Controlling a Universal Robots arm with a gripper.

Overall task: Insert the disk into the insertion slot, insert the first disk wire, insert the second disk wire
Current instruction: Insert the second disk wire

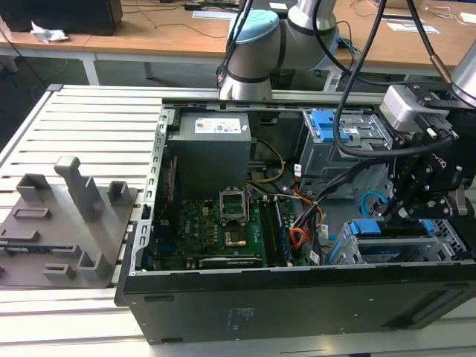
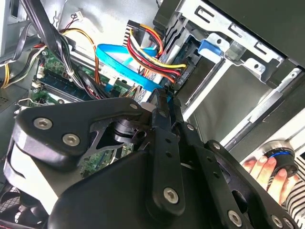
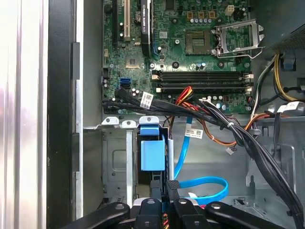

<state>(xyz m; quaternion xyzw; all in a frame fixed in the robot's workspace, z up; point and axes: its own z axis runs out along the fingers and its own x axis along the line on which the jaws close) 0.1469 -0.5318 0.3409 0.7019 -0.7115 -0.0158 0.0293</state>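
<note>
Inside the open black computer case (image 1: 297, 297), the silver hard drive in its bright blue carrier (image 1: 393, 228) sits in the low grey perforated drive cage (image 1: 446, 238). The black gripper (image 3: 167, 187) hangs just above that cage, jaws together, pinching a black connector beside the looping light-blue cable (image 3: 205, 183) and the red, orange and black wire bundle (image 2: 152, 55).

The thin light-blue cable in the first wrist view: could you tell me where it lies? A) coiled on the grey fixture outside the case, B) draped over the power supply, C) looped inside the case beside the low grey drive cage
C: the thin light-blue cable bends in a loop on the case floor beside the low grey drive cage, close above the gripper.
</note>
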